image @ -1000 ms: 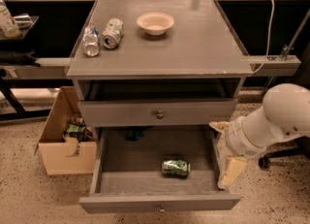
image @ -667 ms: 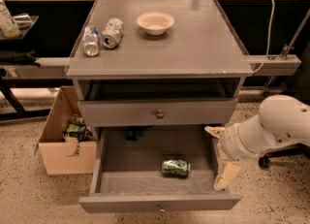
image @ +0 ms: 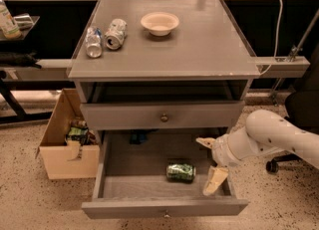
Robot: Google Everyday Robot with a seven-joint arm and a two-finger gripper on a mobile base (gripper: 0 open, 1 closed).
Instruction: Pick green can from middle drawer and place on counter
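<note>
The green can (image: 180, 172) lies on its side on the grey floor of the open middle drawer (image: 149, 192), right of centre. My gripper (image: 211, 162) is open and empty over the drawer's right side, just right of the can. One pale finger (image: 205, 143) points left above, the other (image: 214, 181) hangs low near the drawer's right wall. The white arm comes in from the right. The counter (image: 199, 45) is the flat grey top of the cabinet above.
On the counter lie two silver-and-white cans (image: 104, 37) at the back left and a pale bowl (image: 159, 23). The upper drawer (image: 163, 116) is closed. A cardboard box (image: 67, 144) with items stands on the floor at the left. A black chair base (image: 294, 159) is at the right.
My arm and gripper have moved left, from beside the drawer's right wall to over the drawer's right side, closer to the green can. The can has not moved.
</note>
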